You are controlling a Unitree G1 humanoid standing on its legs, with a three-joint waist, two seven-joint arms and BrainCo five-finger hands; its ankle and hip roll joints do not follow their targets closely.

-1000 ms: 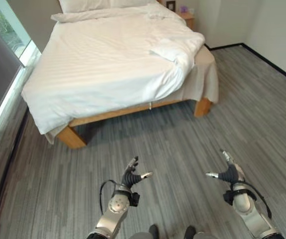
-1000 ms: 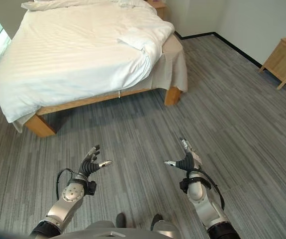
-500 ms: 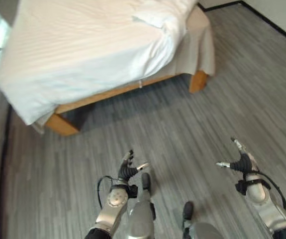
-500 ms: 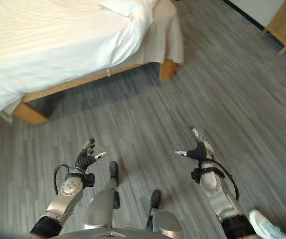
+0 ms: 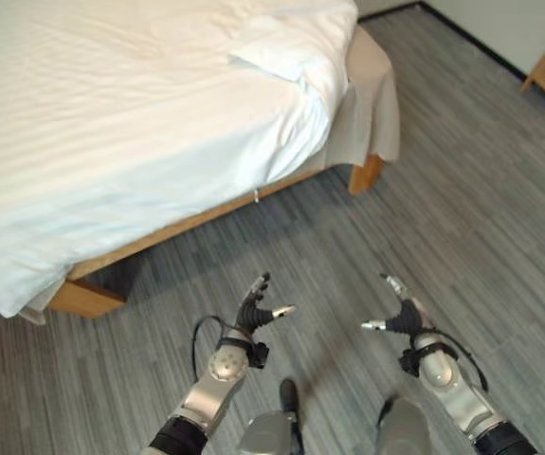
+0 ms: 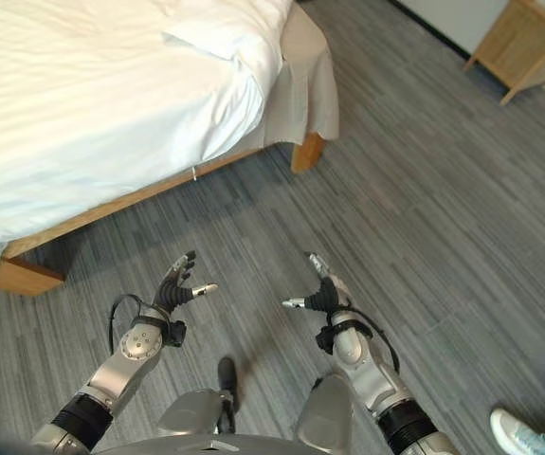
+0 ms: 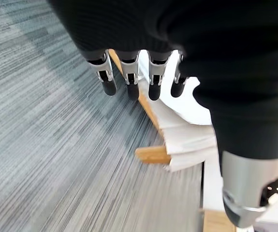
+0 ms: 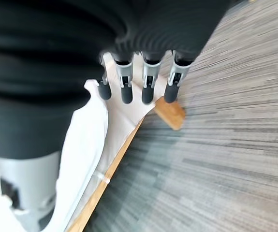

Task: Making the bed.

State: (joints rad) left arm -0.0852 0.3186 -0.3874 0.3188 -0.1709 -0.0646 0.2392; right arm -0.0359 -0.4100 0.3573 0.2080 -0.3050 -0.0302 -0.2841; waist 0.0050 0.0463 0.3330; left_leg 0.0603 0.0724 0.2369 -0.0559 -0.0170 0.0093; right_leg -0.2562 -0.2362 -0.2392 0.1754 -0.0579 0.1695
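Observation:
A wooden-framed bed (image 5: 206, 216) with a white duvet (image 5: 130, 123) fills the upper left of the eye views. One corner of the duvet is folded back on itself (image 5: 286, 62) near the foot, baring a beige sheet (image 5: 367, 104) that hangs over the bed's corner. My left hand (image 5: 255, 313) and right hand (image 5: 403, 318) hover over the grey floor, short of the bed's side, both open and empty. Beyond the straight fingers (image 7: 129, 79) in the left wrist view I see the bed's edge (image 7: 187, 140); past the right hand's fingers (image 8: 139, 84) a bed leg (image 8: 170, 112) appears.
Grey plank flooring (image 5: 462, 209) spreads to the right of the bed. A wooden cabinet (image 6: 523, 43) stands at the far right. A person's shoes (image 6: 528, 436) are on the floor at the lower right.
The camera has moved closer to the bed, which now fills more of the view. Both hands stay open and now sit nearer the bed's side.

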